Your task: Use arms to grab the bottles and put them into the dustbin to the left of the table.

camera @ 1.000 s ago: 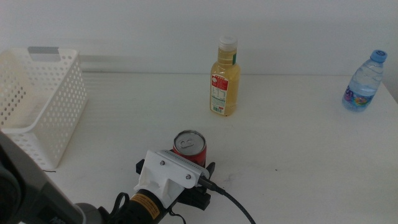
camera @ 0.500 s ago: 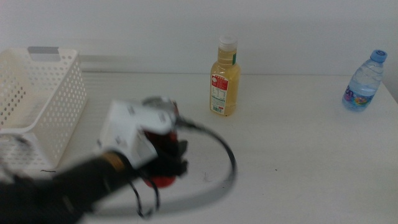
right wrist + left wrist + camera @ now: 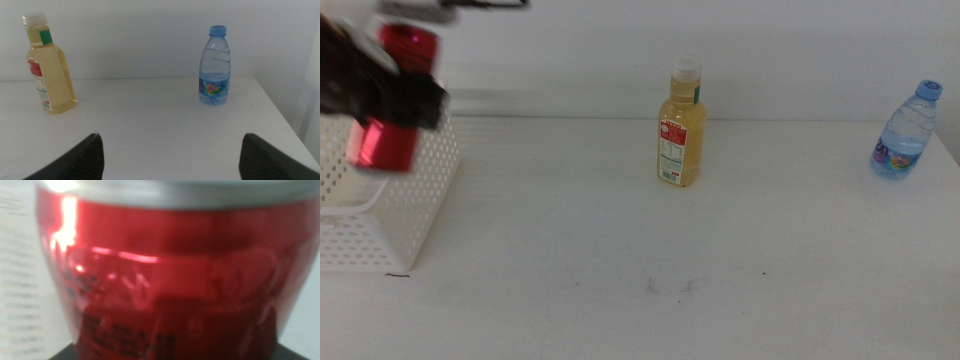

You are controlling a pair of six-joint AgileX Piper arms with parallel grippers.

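Carrying the red can [image 3: 392, 110], the left gripper [image 3: 382, 92] now hangs above the white basket [image 3: 415, 215] at the table's left edge; a second earlier the same can stood on the table [image 3: 740, 270] near the front, with the gripper open round it, and half a second earlier it was in blurred transit. The jaws are clamped on the can's middle, and the can sits upright or nearly so over the basket's near wall. In the left wrist view the can [image 3: 170, 275] fills the picture. By this reading the first of three containers is one release away from delivery; whether it is far enough over the opening to fall inside cannot be judged for certain.

The juice bottle [image 3: 682, 125] and the water bottle [image 3: 904, 132] stand untouched, well apart, near the table's far edge. The right gripper [image 3: 170, 150] waits well above the table in front of them, jaws part open and empty.

Writing: dark print on the can is blurred beyond reading; the juice bottle's [image 3: 48, 65] red-and-white label and the water bottle's [image 3: 215, 67] coloured label are too small to read.
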